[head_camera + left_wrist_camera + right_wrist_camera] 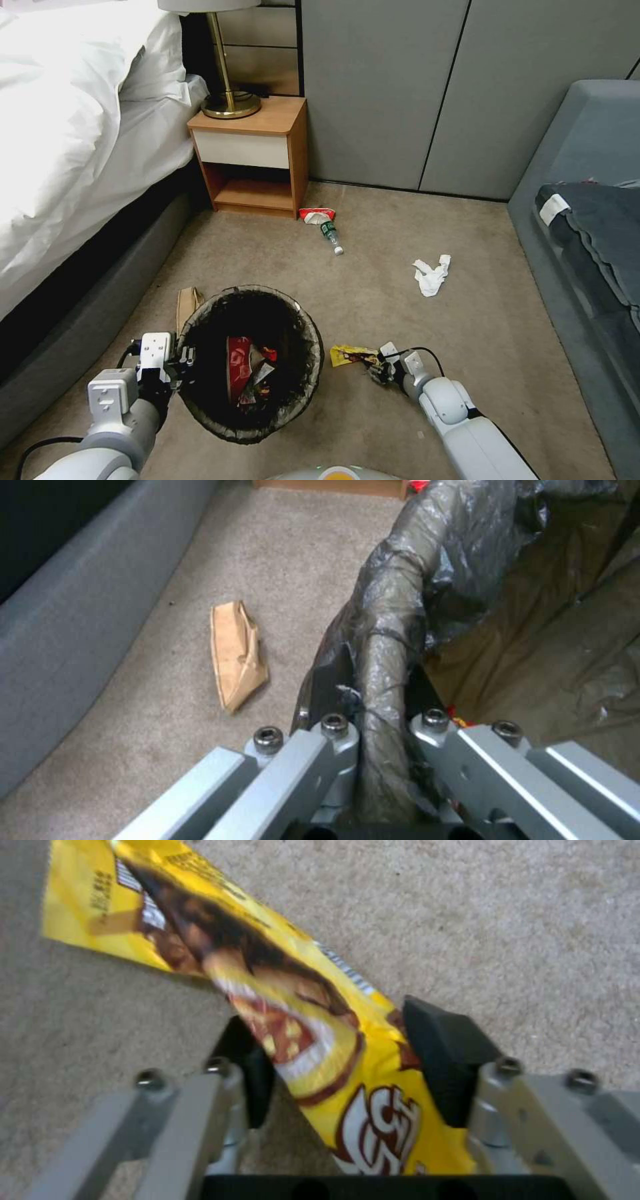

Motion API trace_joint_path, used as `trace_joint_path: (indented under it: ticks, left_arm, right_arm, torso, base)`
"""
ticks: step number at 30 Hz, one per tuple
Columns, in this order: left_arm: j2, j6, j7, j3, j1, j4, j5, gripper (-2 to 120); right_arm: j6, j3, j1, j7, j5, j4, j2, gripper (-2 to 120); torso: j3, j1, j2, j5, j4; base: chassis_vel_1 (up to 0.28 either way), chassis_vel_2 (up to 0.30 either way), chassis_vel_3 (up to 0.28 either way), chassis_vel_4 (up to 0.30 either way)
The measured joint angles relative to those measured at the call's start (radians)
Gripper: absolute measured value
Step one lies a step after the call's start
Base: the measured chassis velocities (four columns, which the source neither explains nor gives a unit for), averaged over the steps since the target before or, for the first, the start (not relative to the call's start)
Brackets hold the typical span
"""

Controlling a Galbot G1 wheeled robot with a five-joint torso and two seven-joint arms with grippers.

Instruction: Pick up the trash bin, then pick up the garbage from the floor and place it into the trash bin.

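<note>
Holding the bin (251, 363) by its bagged rim, our left gripper (380, 730) pinches it shut, keeping the mouth up beside the wrapper (280, 1005). Our right gripper (333, 1065) straddles that wrapper, jaws wide, not yet closed. Farther off lie a bottle (331, 238) and tissue (431, 275).

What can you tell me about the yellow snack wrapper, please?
The yellow snack wrapper is a flat, glossy packet printed with brown and white graphics, slightly creased. It lies on the beige carpet just right of the trash bin, apart from it. The right gripper straddles one end, its black pads on either side, not yet closed.
</note>
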Motion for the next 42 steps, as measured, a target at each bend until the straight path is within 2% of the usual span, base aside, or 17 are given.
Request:
trace_joint_path:
  ticks: [4,7,8,9,11,16,18,20,21,22,25,26,28,34,38,40,42]
  left_arm:
    - [0.001,0.001,0.000,0.000,0.001,0.000,-0.001,1]
    - [0.003,0.001,0.000,0.000,0.002,0.000,-0.002,1]
    - [0.006,0.001,0.000,-0.001,0.001,0.000,-0.003,1]
    - [0.006,0.001,0.000,-0.001,0.001,0.000,-0.003,1]
    - [0.007,0.001,0.000,-0.002,-0.001,0.000,-0.006,1]
    - [0.009,0.001,0.001,0.000,-0.006,0.000,-0.008,1]
    - [0.016,0.001,0.002,0.008,-0.012,0.000,-0.008,1]
    - [0.019,0.001,0.002,0.011,-0.015,0.000,-0.008,1]
    - [0.025,0.001,0.002,0.020,-0.019,0.000,-0.008,1]
    - [0.025,0.001,0.002,0.020,-0.019,0.000,-0.008,1]
    - [0.034,0.001,0.004,0.036,-0.026,0.000,-0.008,1]
    - [0.034,0.001,0.004,0.036,-0.026,0.000,-0.008,1]
    - [0.041,0.001,0.006,0.044,-0.028,0.000,-0.007,1]
    - [0.062,0.000,0.013,0.057,-0.028,0.000,0.001,1]
    - [0.082,0.004,0.019,0.064,-0.022,0.000,0.009,1]
    - [0.083,0.005,0.019,0.065,-0.022,0.000,0.010,1]
    - [0.084,0.008,0.019,0.069,-0.021,0.000,0.010,1]
  right_arm:
    - [0.006,0.001,0.006,0.005,-0.004,-0.012,0.007,24]
    - [0.009,0.001,0.008,0.010,-0.005,-0.016,0.009,18]
    - [0.011,0.002,0.010,0.016,-0.005,-0.016,0.010,10]
    - [0.011,0.002,0.010,0.016,-0.005,-0.016,0.010,10]
    - [0.012,0.005,0.010,0.028,-0.005,-0.006,0.010,1]
    - [0.022,0.018,-0.011,0.064,-0.004,0.070,-0.002,0]
    - [0.018,0.036,-0.053,0.088,0.019,0.184,-0.024,0]
    - [0.010,0.044,-0.072,0.094,0.032,0.229,-0.035,0]
    - [-0.008,0.059,-0.102,0.109,0.058,0.315,-0.057,0]
    - [-0.008,0.059,-0.102,0.109,0.058,0.315,-0.057,0]
    - [-0.012,0.096,-0.142,0.130,0.083,0.463,-0.096,0]
    - [-0.012,0.096,-0.142,0.130,0.083,0.463,-0.096,0]
    - [-0.010,0.129,-0.153,0.137,0.091,0.553,-0.124,0]
    - [-0.019,0.149,-0.152,0.185,0.130,0.684,-0.185,0]
    - [-0.071,0.149,-0.122,0.226,0.216,0.858,-0.272,0]
    - [-0.079,0.145,-0.119,0.228,0.228,0.881,-0.279,0]
    - [-0.100,0.127,-0.107,0.230,0.256,0.955,-0.295,0]
  torso:
    - [0.000,0.000,0.000,0.0000,0.0000]
    - [0.000,0.000,0.000,0.0000,0.0000]
    - [0.000,0.000,0.000,0.0000,0.0000]
    - [0.000,0.000,0.000,0.0000,0.0000]
    - [0.000,0.000,0.000,0.0001,0.0000]
    - [0.000,0.000,0.000,0.0002,0.0001]
    - [0.000,0.000,0.000,-0.0001,0.0002]
    - [0.000,0.000,0.000,0.0003,0.0000]
    - [0.000,0.000,0.000,0.0002,-0.0002]
    - [0.000,0.000,0.000,0.0002,-0.0002]
    - [0.000,0.000,0.000,0.0000,-0.0001]
    - [0.000,0.000,0.000,0.0000,-0.0001]
    - [0.000,0.000,0.000,0.0000,-0.0001]
    - [0.000,0.000,0.000,0.0003,-0.0001]
    - [0.000,0.000,0.000,-0.0003,0.0002]
    - [0.000,0.000,0.000,-0.0002,0.0000]
    - [0.000,0.000,0.000,-0.0001,0.0000]
  base:
    - [0.000,0.000,0.000,0.000]
    - [0.000,0.000,0.000,0.000]
    - [0.000,0.000,0.000,0.000]
    - [0.000,0.000,0.000,0.000]
    - [0.000,0.000,0.000,0.000]
    - [0.000,0.000,0.000,0.000]
    - [0.000,0.000,0.000,0.000]
    - [0.000,0.000,0.000,0.000]
    - [0.000,0.000,0.000,0.000]
    - [0.000,0.000,0.000,0.000]
    - [0.000,0.000,0.000,0.000]
    - [0.000,0.000,0.000,0.000]
    - [0.000,0.000,0.000,0.000]
    - [0.000,0.000,0.000,0.000]
    - [0.000,0.000,0.000,0.000]
    - [0.000,0.000,0.000,0.000]
    - [0.000,0.000,0.000,0.000]
